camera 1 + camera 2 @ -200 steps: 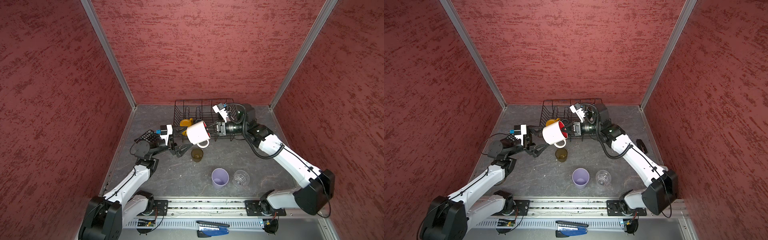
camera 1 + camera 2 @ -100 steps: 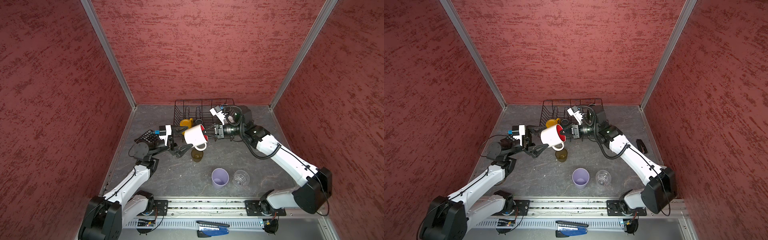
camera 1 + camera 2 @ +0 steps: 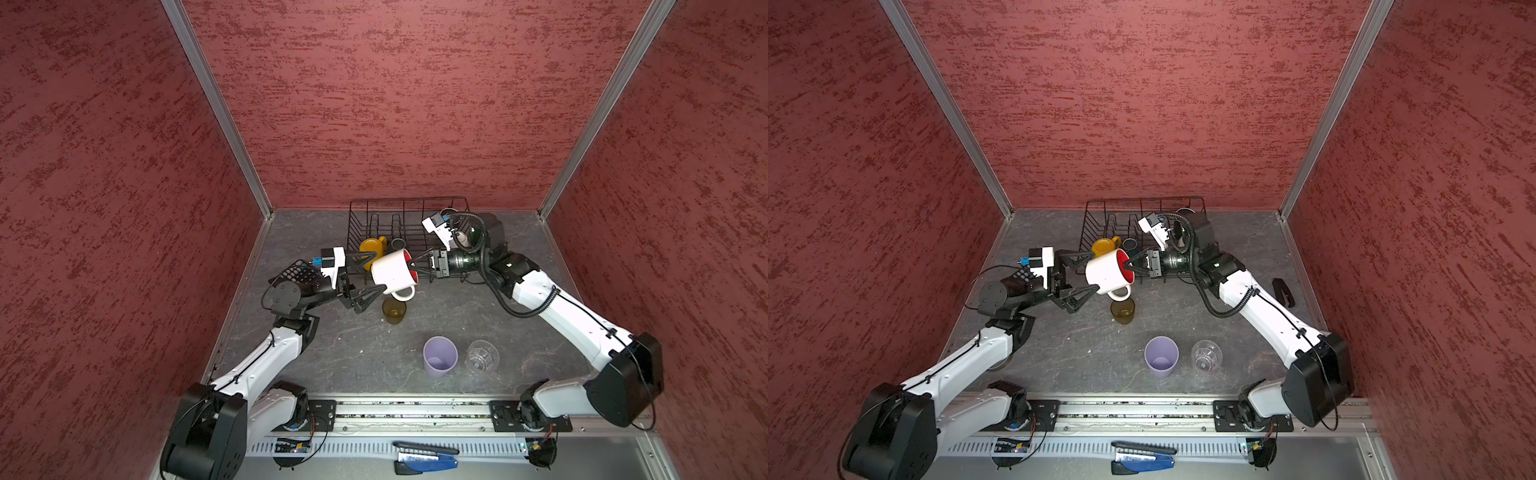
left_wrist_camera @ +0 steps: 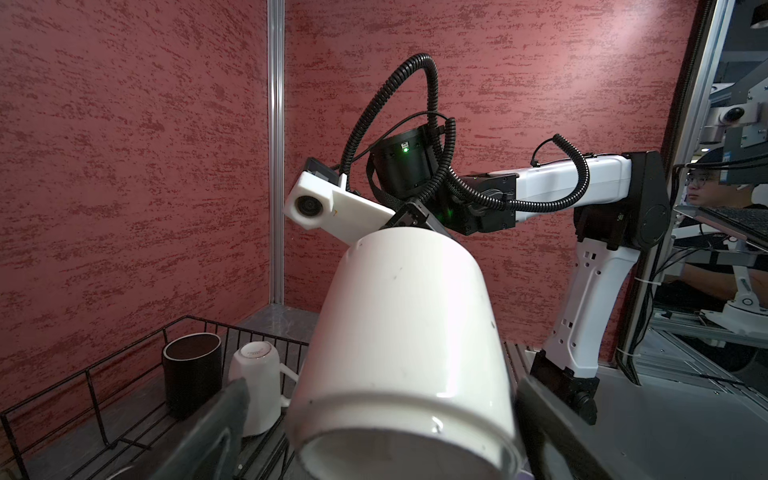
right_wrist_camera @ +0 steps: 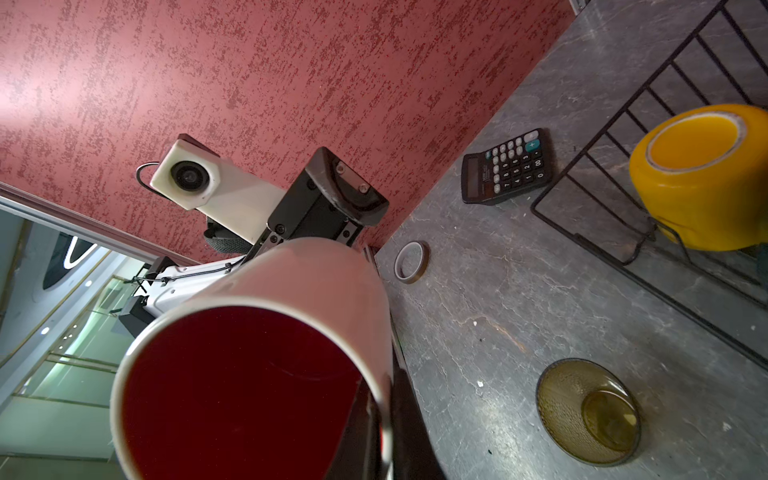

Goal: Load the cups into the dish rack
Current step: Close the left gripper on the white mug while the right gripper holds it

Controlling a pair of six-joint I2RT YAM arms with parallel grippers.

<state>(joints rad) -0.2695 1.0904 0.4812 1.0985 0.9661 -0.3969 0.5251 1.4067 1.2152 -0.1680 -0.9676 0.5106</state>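
A red-lined white mug [image 3: 392,272] [image 3: 1106,272] hangs on its side in front of the dish rack [image 3: 407,201] [image 3: 1142,201]. My right gripper [image 3: 412,268] [image 5: 384,428] is shut on its rim, one finger inside the red interior [image 5: 241,395]. My left gripper [image 3: 379,272] [image 4: 384,415] is open, its fingers [image 4: 216,432] flanking the mug's base [image 4: 407,332] with a gap on each side. The rack holds a yellow mug [image 3: 372,245] [image 5: 702,178], a black cup [image 4: 191,374] and an upturned white mug [image 4: 257,382]. An olive-brown tumbler [image 3: 394,311], a lavender tumbler [image 3: 439,357] and a clear glass [image 3: 482,355] stand on the table.
A calculator [image 3: 297,272] [image 5: 507,166] lies under my left wrist, a tape ring [image 5: 411,262] near it. A small black object [image 3: 1283,291] sits by the right wall. Red walls close in three sides, and a blue-and-black tool [image 3: 424,457] lies on the front ledge.
The right gripper has barely moved the mug, which is still on its side. The left gripper has stayed in place, its open fingers still flanking the mug's base.
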